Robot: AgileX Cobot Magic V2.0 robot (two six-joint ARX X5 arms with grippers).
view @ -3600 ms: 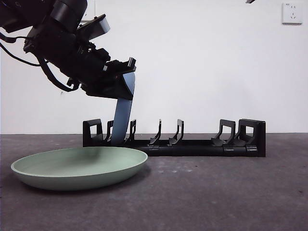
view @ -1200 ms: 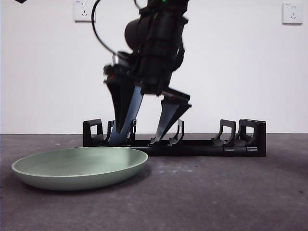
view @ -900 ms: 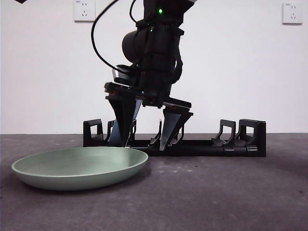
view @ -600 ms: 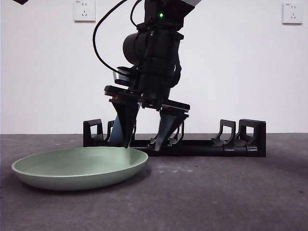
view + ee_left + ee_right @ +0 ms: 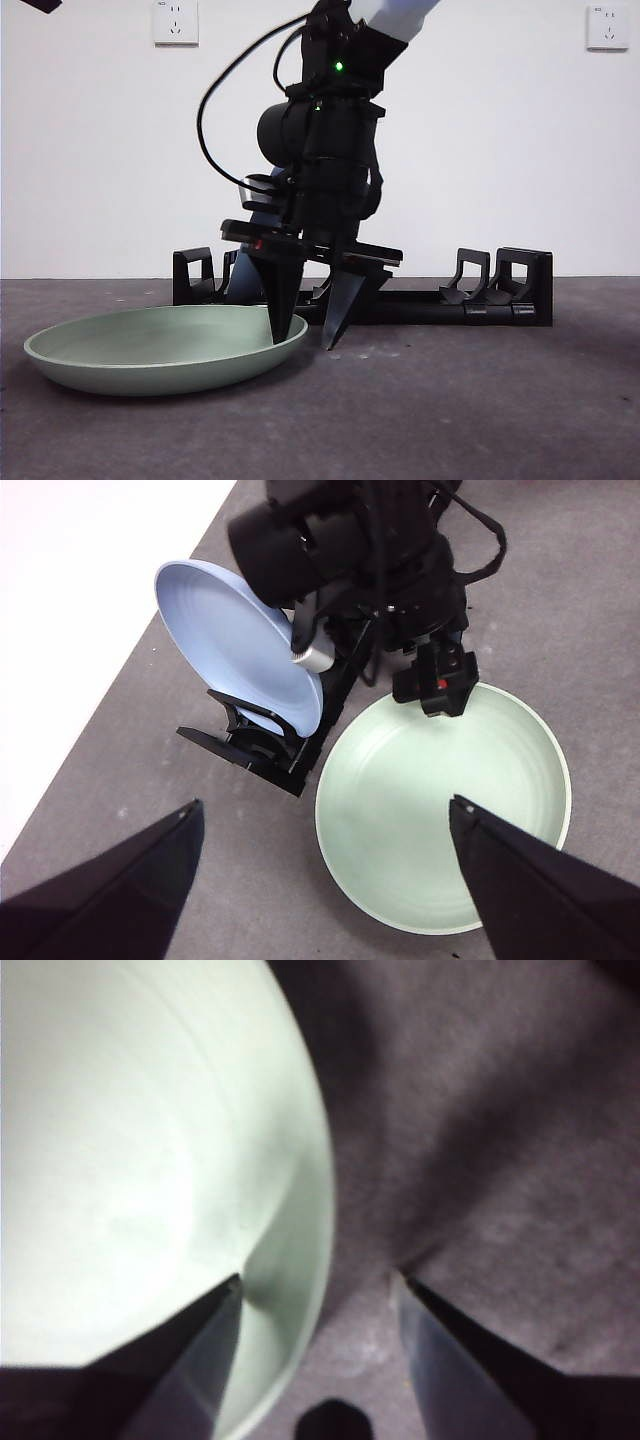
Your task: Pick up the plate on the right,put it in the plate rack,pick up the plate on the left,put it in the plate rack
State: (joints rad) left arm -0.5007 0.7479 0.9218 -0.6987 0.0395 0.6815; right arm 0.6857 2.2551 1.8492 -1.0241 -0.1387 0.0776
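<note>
Presently the right gripper (image 5: 308,340) stands open and empty astride the green plate's (image 5: 150,355) rim, which may slip or tip if pinched shallowly.

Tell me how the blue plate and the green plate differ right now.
Colour: the blue plate is pale blue, the green plate pale green.
Pose: the blue plate stands on edge, leaning, in the plate rack; the green plate lies flat on the table.
Handling: the right claw straddles the green plate's rim, jaws open, one inside, one outside; nothing grips the blue plate.
Shared: both are round, plain and shallow.
</note>
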